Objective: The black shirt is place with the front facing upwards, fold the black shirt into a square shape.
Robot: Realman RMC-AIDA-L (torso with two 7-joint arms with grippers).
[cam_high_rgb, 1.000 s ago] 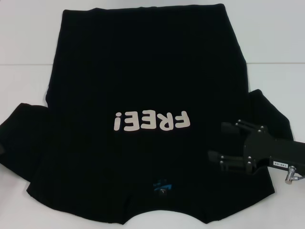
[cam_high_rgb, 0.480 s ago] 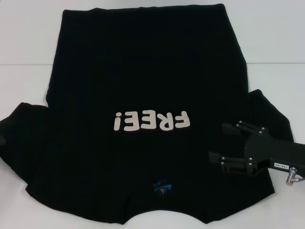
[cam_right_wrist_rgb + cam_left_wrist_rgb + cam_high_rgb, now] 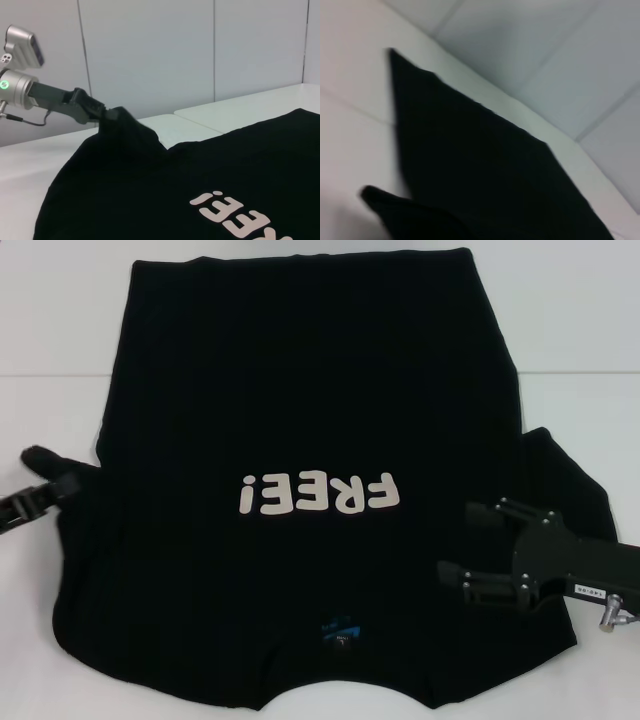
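The black shirt lies front up on the white table, with its whitish letters "FREE!" across the middle and a small blue neck label near the front edge. At the left edge, my left gripper is shut on the shirt's left sleeve. The right wrist view shows that gripper holding the sleeve up off the table. My right gripper hovers open over the shirt's right shoulder area, beside the right sleeve. In the left wrist view only black cloth, table and wall panels appear.
White table surface surrounds the shirt on the left, right and far sides. A seam crosses the tabletop. Pale wall panels stand behind the table.
The left sleeve, which lay flat and spread out to the left, is now raised and pulled in toward the shirt's body by the left gripper. The right gripper has not moved.
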